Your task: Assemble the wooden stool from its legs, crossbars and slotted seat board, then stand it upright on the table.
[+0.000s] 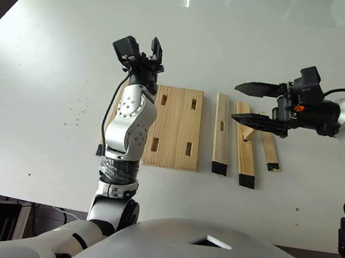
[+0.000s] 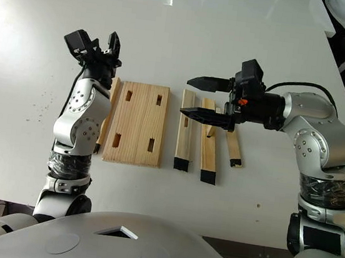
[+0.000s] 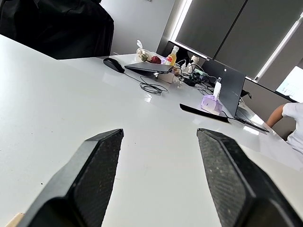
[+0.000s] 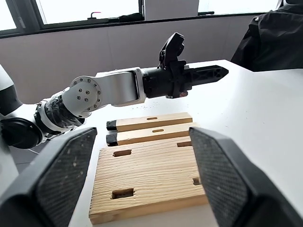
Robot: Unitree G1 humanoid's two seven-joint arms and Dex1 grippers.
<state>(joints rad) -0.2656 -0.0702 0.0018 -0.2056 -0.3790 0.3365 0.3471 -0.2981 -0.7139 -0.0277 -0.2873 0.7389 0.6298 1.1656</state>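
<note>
We observe bright, even illumination across the table [image 1: 51, 89] in the head views; no area falls dim. The seat board [image 1: 174, 128] and the legs [image 1: 221, 135] throw only thin, soft shadows at their edges, indicating diffuse light. We note a glare streak on the glossy far table [image 1: 281, 10]. In the right wrist view, daylight enters through windows [image 4: 87, 10] and washes them out. In the left wrist view, the table carries a pale sheen, and a bright window [image 3: 292, 82] sits beside shaded blinds [image 3: 222, 28].
</note>
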